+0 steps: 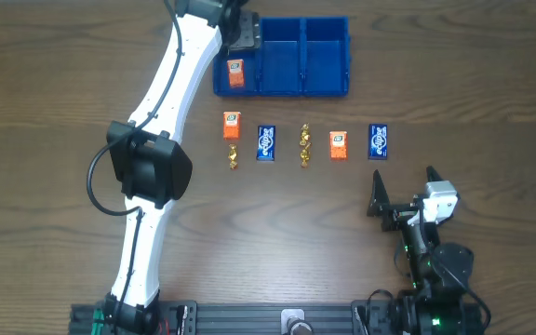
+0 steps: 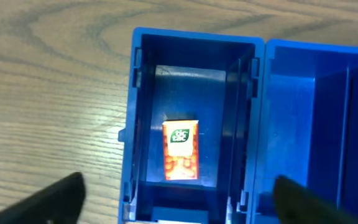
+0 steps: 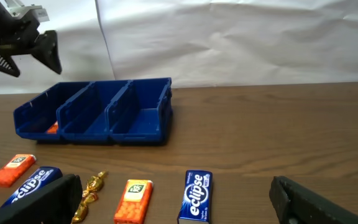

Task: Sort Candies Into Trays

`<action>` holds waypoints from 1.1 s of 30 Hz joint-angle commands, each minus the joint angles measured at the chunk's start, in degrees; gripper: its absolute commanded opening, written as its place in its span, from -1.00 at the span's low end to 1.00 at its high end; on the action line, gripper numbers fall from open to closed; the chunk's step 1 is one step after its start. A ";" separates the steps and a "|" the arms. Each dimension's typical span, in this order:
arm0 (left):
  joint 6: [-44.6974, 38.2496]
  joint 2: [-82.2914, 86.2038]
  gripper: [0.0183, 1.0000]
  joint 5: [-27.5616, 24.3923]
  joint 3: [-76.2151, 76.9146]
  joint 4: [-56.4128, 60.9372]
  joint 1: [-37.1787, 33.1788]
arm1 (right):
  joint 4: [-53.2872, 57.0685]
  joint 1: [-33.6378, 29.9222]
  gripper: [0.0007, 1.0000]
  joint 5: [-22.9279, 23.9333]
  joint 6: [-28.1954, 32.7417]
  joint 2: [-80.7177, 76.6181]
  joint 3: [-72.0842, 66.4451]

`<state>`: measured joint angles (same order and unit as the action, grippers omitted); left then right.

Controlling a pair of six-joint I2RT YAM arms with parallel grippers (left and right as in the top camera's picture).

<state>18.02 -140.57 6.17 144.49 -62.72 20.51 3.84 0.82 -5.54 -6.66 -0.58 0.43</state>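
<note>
A blue three-compartment tray [image 1: 324, 88] stands at the back of the table. One orange candy box [image 1: 235, 72] lies in its left compartment, seen from above in the left wrist view [image 2: 181, 149]. My left gripper [image 1: 247, 33] hangs open over that compartment, holding nothing. In a row in front of the tray lie two orange boxes [image 1: 232, 125] [image 1: 339, 145], two blue packs [image 1: 266, 142] [image 1: 379, 140] and two clusters of gold-wrapped candies [image 1: 234, 155] [image 1: 305, 144]. My right gripper [image 1: 405, 186] stands open and empty near the row's right end, in front of the blue pack [image 3: 196, 196].
The tray's middle compartment [image 1: 282, 56] and right compartment [image 1: 327, 54] hold nothing. Bare wooden table [image 1: 45, 140] spreads to the left and right of the candy row. A white backdrop [image 3: 241, 43] rises behind the table.
</note>
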 commanded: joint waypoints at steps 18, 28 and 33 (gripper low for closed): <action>9.44 42.07 0.91 10.95 -58.21 16.35 10.01 | 0.55 -0.37 1.00 0.33 0.76 0.42 0.02; 9.40 30.75 0.88 2.82 -61.81 20.52 6.34 | 0.55 -0.37 1.00 0.33 0.76 0.42 0.02; 8.70 27.76 0.86 1.81 -61.81 22.60 6.12 | 0.55 -0.37 1.00 0.33 0.76 0.42 0.02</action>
<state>27.00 -110.41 10.09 81.93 -41.01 26.76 3.84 0.82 -5.54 -6.66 -0.58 0.43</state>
